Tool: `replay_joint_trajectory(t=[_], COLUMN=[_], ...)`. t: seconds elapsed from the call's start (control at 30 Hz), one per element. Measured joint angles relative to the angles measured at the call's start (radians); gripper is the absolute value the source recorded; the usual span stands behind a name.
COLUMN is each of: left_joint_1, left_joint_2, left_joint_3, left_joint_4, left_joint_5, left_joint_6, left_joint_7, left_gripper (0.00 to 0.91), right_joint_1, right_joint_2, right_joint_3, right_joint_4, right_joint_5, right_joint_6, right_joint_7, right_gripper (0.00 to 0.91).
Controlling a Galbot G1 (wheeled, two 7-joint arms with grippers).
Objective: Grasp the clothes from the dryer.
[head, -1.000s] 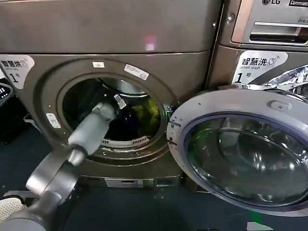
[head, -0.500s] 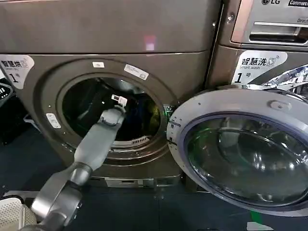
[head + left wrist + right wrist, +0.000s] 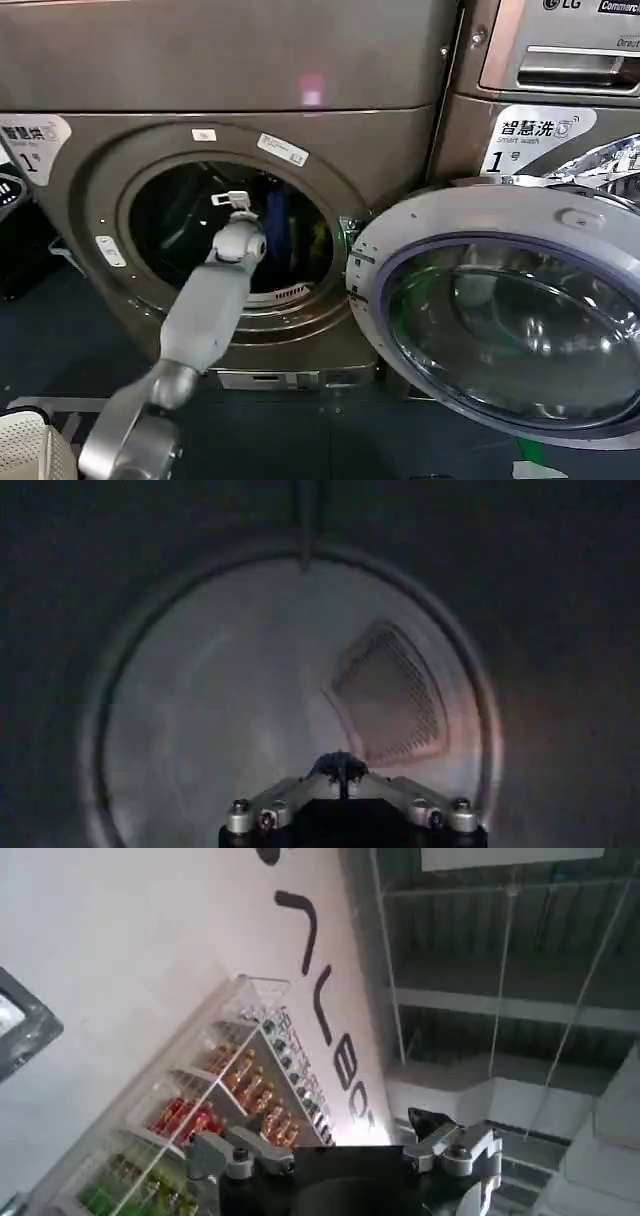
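Observation:
The dryer (image 3: 90,190) stands with its round opening facing me. Inside the drum hangs a strip of blue cloth (image 3: 275,218), and a yellow-green garment (image 3: 320,240) lies behind it. My left arm reaches through the opening, its wrist (image 3: 240,240) just in front of the blue cloth. In the left wrist view my left gripper (image 3: 340,770) is shut, with a dark blue bit of cloth (image 3: 341,763) pinched at its tips, before the drum's back wall (image 3: 220,710). My right gripper (image 3: 330,1148) is open, held away from the dryer and pointing at a wall and ceiling.
The dryer's door (image 3: 500,310) is swung open to the right and takes up the space there. A second machine (image 3: 540,90) stands to the right. A white mesh basket (image 3: 25,450) sits on the floor at the lower left.
My left arm has moved up in the opening. The blue cloth, which lay low in the drum, now hangs raised beside the wrist.

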Motion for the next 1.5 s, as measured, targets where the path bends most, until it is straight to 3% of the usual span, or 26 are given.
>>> replay_joint_trajectory(t=[0.67, 1.5], left_joint_1=[0.271, 0.289], left_joint_2=[-0.013, -0.005], left_joint_3=[-0.064, -0.043], left_joint_4=[-0.226, -0.250], left_joint_5=[0.105, 0.158], left_joint_6=[-0.086, -0.100], left_joint_7=[-0.132, -0.123], left_gripper=[0.000, 0.000], right_joint_1=[-0.013, -0.028], right_joint_2=[-0.025, -0.031], right_joint_3=[0.044, 0.075], right_joint_4=[-0.028, -0.046], right_joint_5=[0.031, 0.051], right_joint_6=[0.026, 0.043], right_joint_7=[0.028, 0.031], right_gripper=[0.907, 0.907])
